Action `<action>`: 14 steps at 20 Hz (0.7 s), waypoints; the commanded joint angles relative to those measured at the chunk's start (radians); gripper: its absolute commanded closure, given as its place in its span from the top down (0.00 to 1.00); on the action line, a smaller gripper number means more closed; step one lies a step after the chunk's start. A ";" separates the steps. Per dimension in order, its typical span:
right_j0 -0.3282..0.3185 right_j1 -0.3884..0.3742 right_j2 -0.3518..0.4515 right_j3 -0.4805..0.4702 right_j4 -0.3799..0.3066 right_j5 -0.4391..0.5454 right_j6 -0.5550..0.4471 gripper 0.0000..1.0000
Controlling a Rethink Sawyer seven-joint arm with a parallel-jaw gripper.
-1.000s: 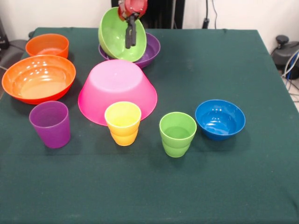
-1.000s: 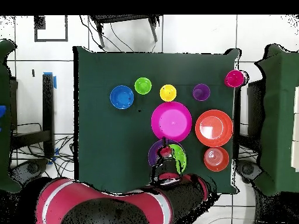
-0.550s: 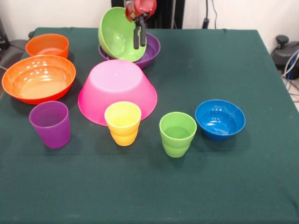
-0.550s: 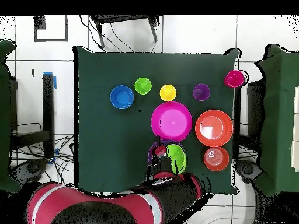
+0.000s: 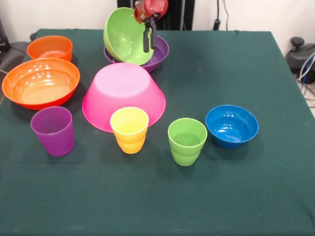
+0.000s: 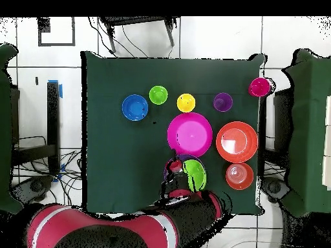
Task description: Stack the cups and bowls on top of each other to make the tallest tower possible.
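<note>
The pink bowl (image 5: 123, 93) lies upside down mid-table. Behind it the purple bowl (image 5: 161, 53) holds the lime green bowl (image 5: 123, 37), which leans on its side with its mouth facing front. My gripper (image 5: 149, 48) hangs at that green bowl's right rim, its dark fingers (image 5: 146, 39) wide open and holding nothing. In front stand the purple cup (image 5: 53, 131), yellow cup (image 5: 129, 130) and green cup (image 5: 187, 141). The small blue bowl (image 5: 232, 125) sits to the right. The large orange bowl (image 5: 40, 82) and small orange bowl (image 5: 49, 47) sit to the left.
In the overhead view a pink cup (image 6: 259, 86) stands at the table's top right corner, outside the front view. My arm (image 6: 129, 226) reaches in from the bottom edge over the green bowl (image 6: 194, 173). Dark green cloth (image 5: 236, 196) covers the table.
My gripper has shifted right in the front view, from in front of the green bowl's inside to its right rim. The bowls and cups have not moved.
</note>
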 commanded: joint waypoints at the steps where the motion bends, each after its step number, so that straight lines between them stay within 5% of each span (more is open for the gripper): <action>1: 0.001 0.061 0.179 -0.149 -0.051 0.225 -0.080 1.00; 14: -0.036 0.085 0.292 -0.198 -0.194 0.401 -0.035 1.00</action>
